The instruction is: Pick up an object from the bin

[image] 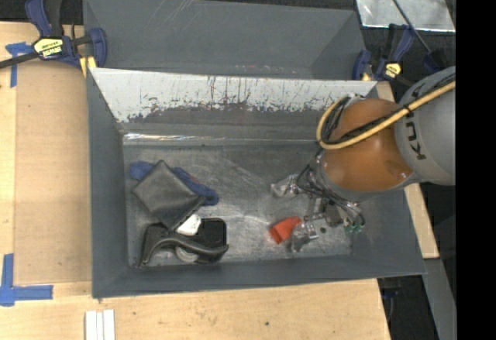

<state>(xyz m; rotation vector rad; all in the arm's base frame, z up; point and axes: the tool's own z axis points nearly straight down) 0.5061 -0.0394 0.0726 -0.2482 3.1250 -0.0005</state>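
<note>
One red block [284, 230] just beside the hand [307, 235] (open or closed? cannot tell), apart from the dark heap [174, 211], hence reachable.

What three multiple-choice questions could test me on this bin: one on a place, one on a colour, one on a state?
1. Where in the bin is the pincer? A its left half; B its right half; C above the far rim.
2. What colour is the small piece beside the pincer? A red; B green; C yellow.
3. How does the grey cloth lie? A hung over the rim; B rumpled on the floor; C wrapped round the pincer.

Answers: B, it is low over the right side of the floor; A, the piece is red-orange; B, the cloth lies bunched at the left by a black thing.
</note>
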